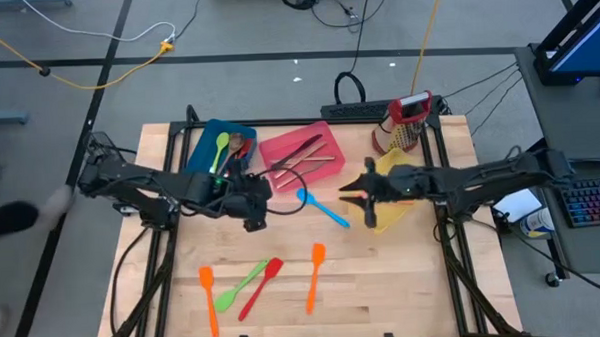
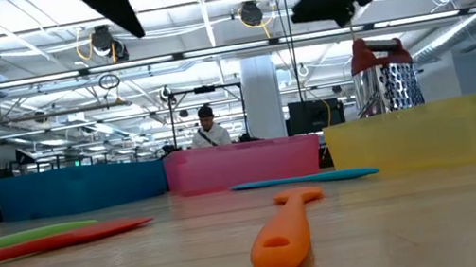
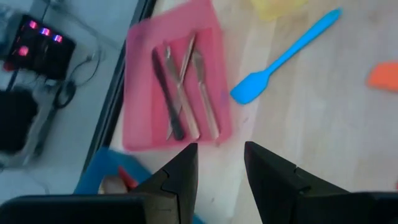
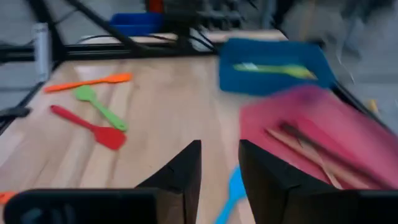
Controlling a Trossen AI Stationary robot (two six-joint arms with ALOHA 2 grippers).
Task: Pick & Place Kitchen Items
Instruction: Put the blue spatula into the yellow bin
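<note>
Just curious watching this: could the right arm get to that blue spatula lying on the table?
Probably yes. The blue spatula lies flat on bare wood, nothing on it, and the right pincer hangs open close beside it, empty. The left pincer waits further off.

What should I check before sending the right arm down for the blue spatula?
1. Right gripper empty, fingers apart: ok.
2. Blue spatula lying free on the table, nothing on it: ok.
3. Left gripper clear of the spatula: ok, it hangs beside the pink bin, empty.
4. Yellow bin under the right arm, clear for descent: cannot tell.
5. Orange, green and red utensils near the front edge out of the path: ok.
</note>
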